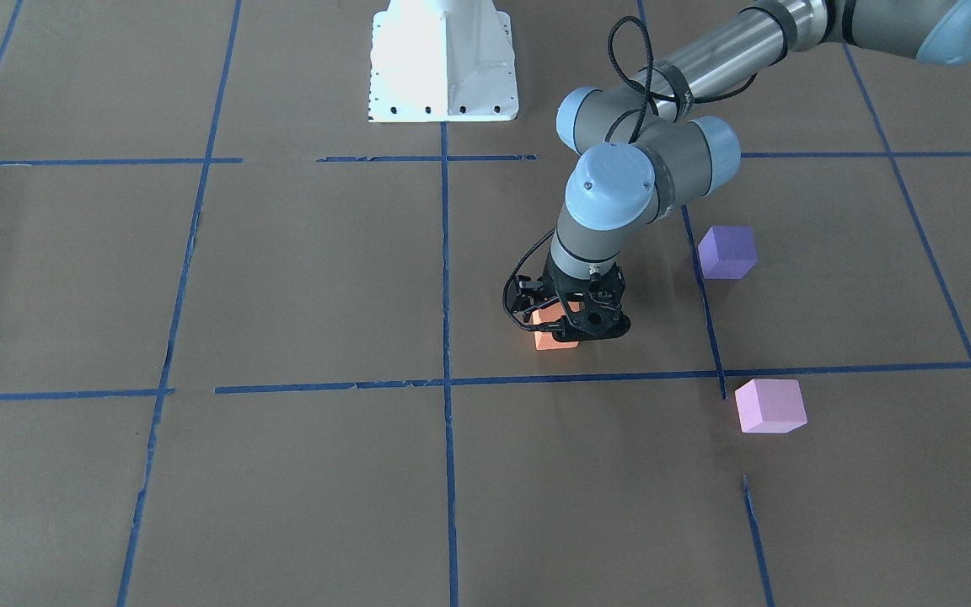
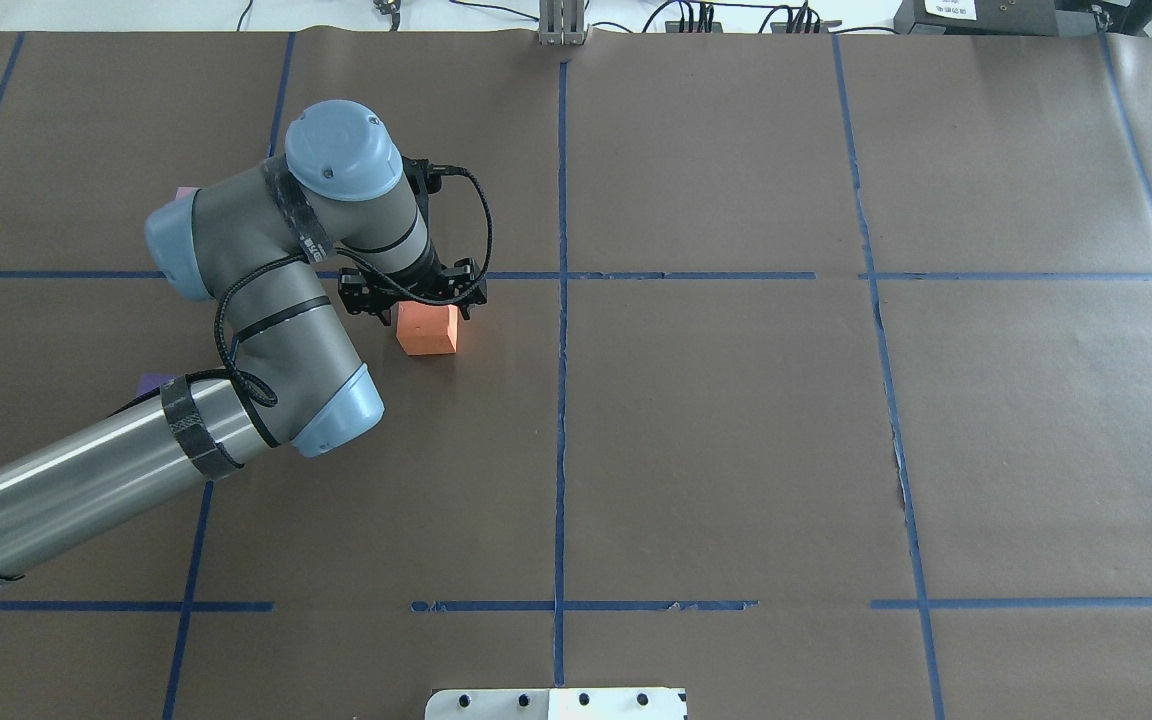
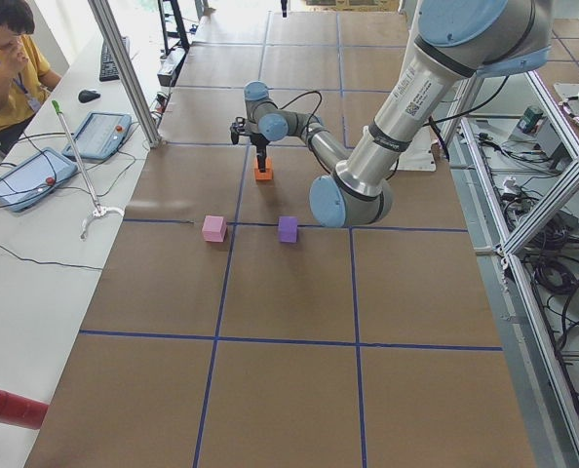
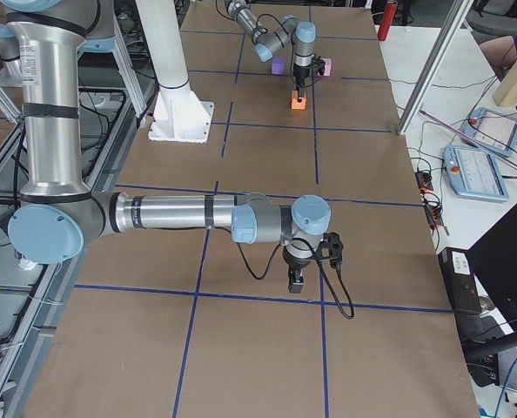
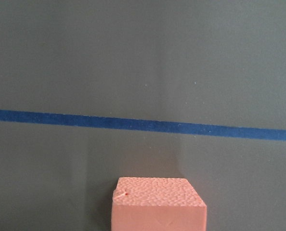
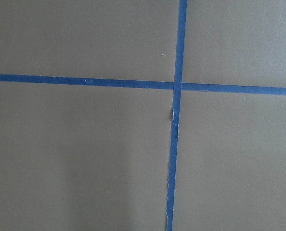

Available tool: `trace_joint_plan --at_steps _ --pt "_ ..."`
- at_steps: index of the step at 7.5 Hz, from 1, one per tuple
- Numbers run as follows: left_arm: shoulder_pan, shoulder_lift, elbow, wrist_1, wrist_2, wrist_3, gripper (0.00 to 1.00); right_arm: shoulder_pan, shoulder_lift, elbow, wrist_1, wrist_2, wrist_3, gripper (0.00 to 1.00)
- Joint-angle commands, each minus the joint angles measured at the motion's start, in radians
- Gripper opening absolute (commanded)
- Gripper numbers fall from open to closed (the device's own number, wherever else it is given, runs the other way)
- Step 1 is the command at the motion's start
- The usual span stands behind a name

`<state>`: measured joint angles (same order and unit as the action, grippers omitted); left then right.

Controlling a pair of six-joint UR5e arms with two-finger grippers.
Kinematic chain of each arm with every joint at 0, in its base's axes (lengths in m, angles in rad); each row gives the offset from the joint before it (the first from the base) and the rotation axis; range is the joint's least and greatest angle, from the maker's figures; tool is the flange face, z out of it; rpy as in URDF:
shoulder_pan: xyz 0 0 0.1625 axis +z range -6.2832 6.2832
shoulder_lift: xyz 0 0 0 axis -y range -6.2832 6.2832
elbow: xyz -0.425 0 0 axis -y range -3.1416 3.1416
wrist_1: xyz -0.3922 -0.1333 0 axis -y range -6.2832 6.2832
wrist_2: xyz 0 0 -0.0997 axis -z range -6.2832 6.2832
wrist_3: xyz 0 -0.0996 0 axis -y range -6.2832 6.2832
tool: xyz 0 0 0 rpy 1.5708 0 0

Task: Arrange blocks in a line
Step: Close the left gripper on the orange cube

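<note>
Orange block (image 5: 158, 204) lies on brown, blue-taped paper (image 5: 133, 57).

Reaches forward with the left arm (image 2: 86, 480), elbow bent and wrist (image 1: 612, 181) folded over, so that the left gripper (image 1: 574, 329) points straight down and sits low; its jaws stand wide open. Stretches the right arm (image 4: 171, 213) out level and low, with the right gripper (image 4: 295, 280) hanging straight down at its end, its opening unreadable from this far off.
</note>
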<state>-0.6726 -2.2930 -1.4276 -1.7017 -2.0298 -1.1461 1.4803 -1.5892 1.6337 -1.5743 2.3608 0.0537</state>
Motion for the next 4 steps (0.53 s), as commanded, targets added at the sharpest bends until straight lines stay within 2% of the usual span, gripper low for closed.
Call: trace_joint_plan --at_steps 1,4 --pt "0.004 -0.005 0.041 -0.028 0.006 -0.001 0.99 0.000 0.000 0.000 0.000 0.000 0.000 1.00" --pt "0.004 -0.006 0.058 -0.055 0.028 -0.003 0.89 0.000 0.000 0.000 -0.001 0.000 0.000 1.00"
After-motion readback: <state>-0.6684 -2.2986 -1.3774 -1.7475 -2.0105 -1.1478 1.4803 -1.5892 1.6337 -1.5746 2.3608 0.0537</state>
